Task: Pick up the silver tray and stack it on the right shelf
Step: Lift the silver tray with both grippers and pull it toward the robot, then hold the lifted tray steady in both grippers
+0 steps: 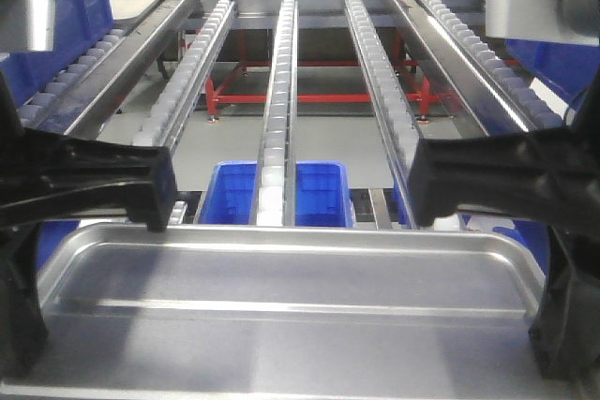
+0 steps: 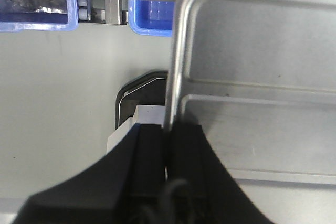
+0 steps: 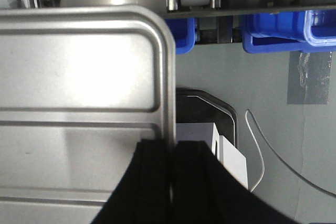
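**Silver tray held level between both hands at the near end of the roller rack**

The shiny silver rectangular metal tray (image 1: 309,236) with rounded corners and a low raised rim hangs in the air, carried by its two short ends. It lies roughly level with its open side up. Its floor shows long raised ridges running lengthwise.

The left hand (image 1: 155,203) is clamped onto the tray's left rim. In the left wrist view the black fingers of this hand (image 2: 168,140) pinch the thin rim, one on the inside of the tray and one on the outside. The right hand (image 1: 427,199) grips the opposite rim in the same way. The right wrist view shows its fingers (image 3: 172,153) closed on either side of the edge.

The tray's far long edge sits just in front of the stainless-steel roller rack (image 1: 281,72). The rack's long rails of small whitish rollers run away from the camera. Whether the tray touches the rack's flat steel front bar (image 3: 262,11) cannot be told.

Below the tray is a white box-like base with a black rounded edge, with grey floor (image 2: 58,103) around it. Blue plastic bins (image 1: 319,194) stand under the near end of the rails. A red metal frame (image 1: 309,97) shows farther back beneath the rack.
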`<state>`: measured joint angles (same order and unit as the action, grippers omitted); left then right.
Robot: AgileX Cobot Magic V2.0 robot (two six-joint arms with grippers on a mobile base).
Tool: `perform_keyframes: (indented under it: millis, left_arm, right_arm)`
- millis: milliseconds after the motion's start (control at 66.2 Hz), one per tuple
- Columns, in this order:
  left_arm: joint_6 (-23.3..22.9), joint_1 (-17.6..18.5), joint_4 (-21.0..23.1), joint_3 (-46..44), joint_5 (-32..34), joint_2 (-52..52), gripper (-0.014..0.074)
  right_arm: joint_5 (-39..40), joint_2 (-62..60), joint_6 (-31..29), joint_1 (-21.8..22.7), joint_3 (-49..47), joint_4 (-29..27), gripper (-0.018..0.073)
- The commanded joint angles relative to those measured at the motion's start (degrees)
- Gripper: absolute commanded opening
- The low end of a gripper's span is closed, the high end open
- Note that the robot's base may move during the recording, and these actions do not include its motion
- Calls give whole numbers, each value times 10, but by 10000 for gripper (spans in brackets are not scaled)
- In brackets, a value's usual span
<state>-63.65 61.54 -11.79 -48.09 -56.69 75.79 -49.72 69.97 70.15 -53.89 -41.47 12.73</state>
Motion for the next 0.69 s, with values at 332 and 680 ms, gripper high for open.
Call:
perform_keyframes:
  millis: [332, 680]
  left_arm:
    - [-1, 4, -14, -12, -1, -17, -99]
    - [-1, 4, -12, -14, -1, -35, -99]
  right_arm:
    - [-10, -16, 0, -1, -11, 18, 64]
    - [-12, -12, 1, -1, -11, 18, 64]
